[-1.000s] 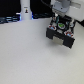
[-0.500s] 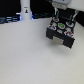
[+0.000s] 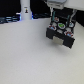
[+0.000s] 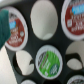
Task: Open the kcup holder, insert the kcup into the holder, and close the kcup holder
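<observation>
The jaws we cannot judge: in the exterior view the white gripper (image 3: 60, 6) hangs at about one o'clock in the scene, directly above the kcup holder (image 3: 61, 31), but it is blurred and cut off by the frame edge, so whether the jaws stand apart or together does not show. The kcup holder is a black boxy block resting on the pale desk (image 3: 27, 57), tilted somewhat askew to the frame, with small coloured spots on its upper face, one of them green. In the wrist view we look straight down onto a black plate pierced by round openings; several are bare and show pale beneath, such as the large opening (image 4: 44, 19) near the middle. A kcup (image 4: 48, 58) with a green and white lid sits in one opening, and two pods with red-brown lids sit in others, one (image 4: 16, 31) beside a blurred teal shape (image 4: 3, 27) that crosses the edge of the picture, and the other (image 4: 73, 15) partly cut off by the frame. The teal shape is one of the gripper's fingers. Back in the exterior view, at about eleven o'clock, a white upright post (image 3: 24, 10) stands on the desk against a dark background, with a blue glint just beside it, well apart from the holder.
</observation>
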Available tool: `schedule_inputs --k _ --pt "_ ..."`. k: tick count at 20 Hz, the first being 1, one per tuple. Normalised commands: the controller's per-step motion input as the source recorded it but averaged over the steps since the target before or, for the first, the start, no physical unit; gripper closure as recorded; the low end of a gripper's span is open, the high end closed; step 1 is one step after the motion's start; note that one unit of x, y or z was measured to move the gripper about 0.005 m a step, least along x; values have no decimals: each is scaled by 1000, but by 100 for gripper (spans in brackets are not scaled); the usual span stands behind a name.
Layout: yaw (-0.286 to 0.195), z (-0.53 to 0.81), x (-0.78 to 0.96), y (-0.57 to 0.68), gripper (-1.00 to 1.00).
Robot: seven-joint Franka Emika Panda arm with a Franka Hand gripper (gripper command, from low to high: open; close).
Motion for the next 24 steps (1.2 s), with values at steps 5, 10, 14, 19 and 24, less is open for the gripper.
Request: schedule_inputs --k 5,10,14,19,24 --pt "40 6 686 -333 -100" --pt "74 -252 508 -126 -100" --pt "108 -330 339 50 -100" --pt "179 -189 -13 240 -100" --pt "192 -37 -307 247 -100"
